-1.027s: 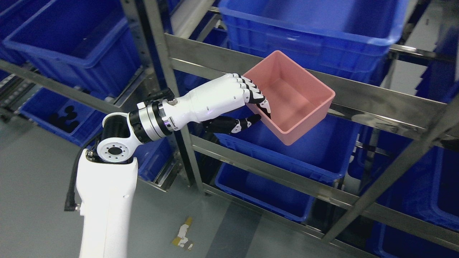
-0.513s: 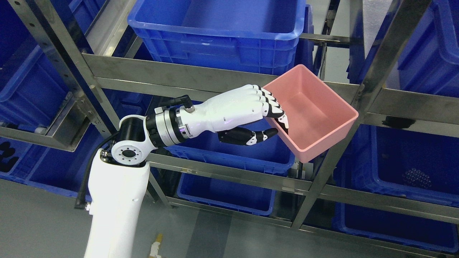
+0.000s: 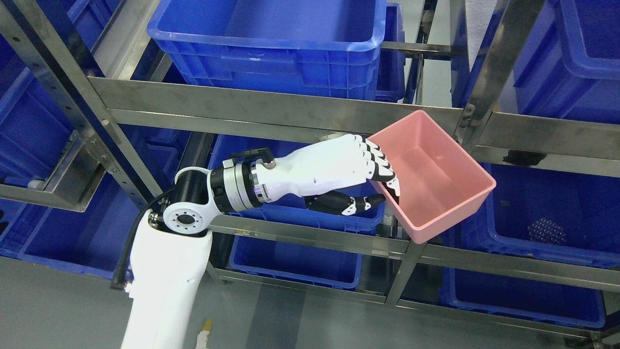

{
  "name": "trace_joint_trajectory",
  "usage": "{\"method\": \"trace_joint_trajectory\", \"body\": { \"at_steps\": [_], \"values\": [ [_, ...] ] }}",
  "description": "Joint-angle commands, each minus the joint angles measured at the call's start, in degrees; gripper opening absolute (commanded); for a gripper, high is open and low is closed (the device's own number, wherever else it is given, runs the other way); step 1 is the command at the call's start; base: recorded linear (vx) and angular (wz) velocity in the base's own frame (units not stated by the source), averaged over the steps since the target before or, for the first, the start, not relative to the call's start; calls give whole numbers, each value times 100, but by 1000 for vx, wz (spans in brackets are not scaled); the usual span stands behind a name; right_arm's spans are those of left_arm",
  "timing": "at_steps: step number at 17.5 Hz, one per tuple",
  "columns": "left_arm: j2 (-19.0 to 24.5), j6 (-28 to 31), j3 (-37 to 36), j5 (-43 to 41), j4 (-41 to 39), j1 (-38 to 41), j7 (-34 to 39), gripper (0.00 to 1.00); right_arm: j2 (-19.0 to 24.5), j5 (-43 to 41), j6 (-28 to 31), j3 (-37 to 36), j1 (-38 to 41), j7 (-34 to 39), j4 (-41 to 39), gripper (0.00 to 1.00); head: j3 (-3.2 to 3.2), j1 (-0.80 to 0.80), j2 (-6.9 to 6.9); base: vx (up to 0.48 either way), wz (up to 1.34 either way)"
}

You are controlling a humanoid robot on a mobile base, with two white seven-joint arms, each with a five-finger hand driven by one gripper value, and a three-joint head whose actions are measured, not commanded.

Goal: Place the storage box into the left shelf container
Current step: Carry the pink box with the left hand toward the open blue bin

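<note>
We note the left hand (image 3: pixel 361 177) gripping the pink storage box (image 3: pixel 431 179) mid-air before the shelf (image 3: pixel 271 104); placing into a blue container (image 3: pixel 271 29) remains.

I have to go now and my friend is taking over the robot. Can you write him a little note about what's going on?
Left hand: shut on the pink storage box, fingers over its near wall, thumb underneath.
Right hand: not in view.
Box: empty, tilted, held in the air in front of the metal shelf, not in any container.
Done: box picked up.
Left: lower it into the blue container on the left shelf, then let go.
</note>
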Motion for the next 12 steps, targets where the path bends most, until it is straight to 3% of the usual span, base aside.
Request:
{"method": "trace_joint_trajectory", "body": {
  "at_steps": [1,8,12],
  "values": [
    [100,-152,-122,188,-3,825,-14,3,-100,44,-3,0,-1,1958,0,100,0,0,0,0,0],
    [100,-152,-305,215,93,1793,-14,3,-100,44,-3,0,-1,1958,0,100,0,0,0,4,30],
    [100,-152,44,197,1014,1820,21,3,-100,44,-3,0,0,1958,0,100,0,0,0,0,0]
  ]
}}
